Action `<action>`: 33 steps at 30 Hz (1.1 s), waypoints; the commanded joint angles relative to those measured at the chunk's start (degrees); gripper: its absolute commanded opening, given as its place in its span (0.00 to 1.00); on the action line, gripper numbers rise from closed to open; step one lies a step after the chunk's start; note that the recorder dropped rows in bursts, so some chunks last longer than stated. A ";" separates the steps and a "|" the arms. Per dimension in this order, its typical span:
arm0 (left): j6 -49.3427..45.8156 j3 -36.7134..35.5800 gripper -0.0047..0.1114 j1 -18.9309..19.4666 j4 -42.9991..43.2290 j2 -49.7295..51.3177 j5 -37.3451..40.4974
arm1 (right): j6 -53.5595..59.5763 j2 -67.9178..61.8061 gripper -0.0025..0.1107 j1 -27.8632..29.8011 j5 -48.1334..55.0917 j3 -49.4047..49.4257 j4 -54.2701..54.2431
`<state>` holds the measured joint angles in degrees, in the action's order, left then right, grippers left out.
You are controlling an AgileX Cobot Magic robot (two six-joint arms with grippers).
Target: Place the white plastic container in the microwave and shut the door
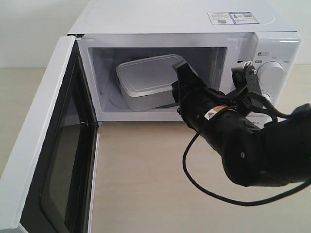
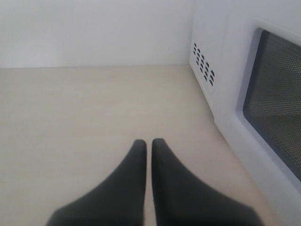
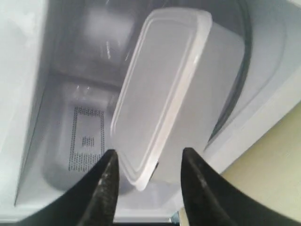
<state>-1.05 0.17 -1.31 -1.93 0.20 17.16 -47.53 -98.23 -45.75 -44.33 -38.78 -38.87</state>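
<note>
Inside the microwave [image 1: 194, 19], white plastic container [image 1: 143, 80], set at 11 o'clock from the right gripper [image 3: 148, 156] in the exterior view. Fingers released, straddling its near end, with a gap on one side. At 9 o'clock, door [image 1: 43, 145] swung wide. Left gripper [image 2: 148, 143] clenched over the table [image 2: 70, 117], holding nothing.

Your tabletop [image 1: 141, 174]: pale wood-grain surf., level. Microwave [image 1: 160, 19] stands directly on it, twd the far side, base flat.
</note>
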 commanded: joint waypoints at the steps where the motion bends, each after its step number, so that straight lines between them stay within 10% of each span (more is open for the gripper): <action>1: 0.09 -0.17 0.08 -0.10 0.04 -0.20 0.06 | 1.64 1.56 0.34 -0.06 1.05 0.95 5.35; 4: 0.09 -0.17 0.08 -0.10 0.04 -0.20 0.06 | 3.06 1.56 0.02 -0.06 2.36 0.95 14.35; 13: 0.09 -0.17 0.08 -0.10 0.04 -0.20 0.06 | 32.88 1.56 0.02 -0.06 5.92 0.95 35.85; 19: 0.09 -0.17 0.08 -0.10 0.04 -0.20 0.17 | 47.53 0.60 0.02 -0.06 6.23 0.69 28.24; 33: 0.09 -0.17 0.08 -0.10 0.04 -0.20 0.17 | 48.26 -12.64 0.02 1.16 10.10 -12.74 22.58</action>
<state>-1.05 0.17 -1.31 -1.93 0.20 17.16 0.00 -109.04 -45.64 -37.02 -48.43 -15.72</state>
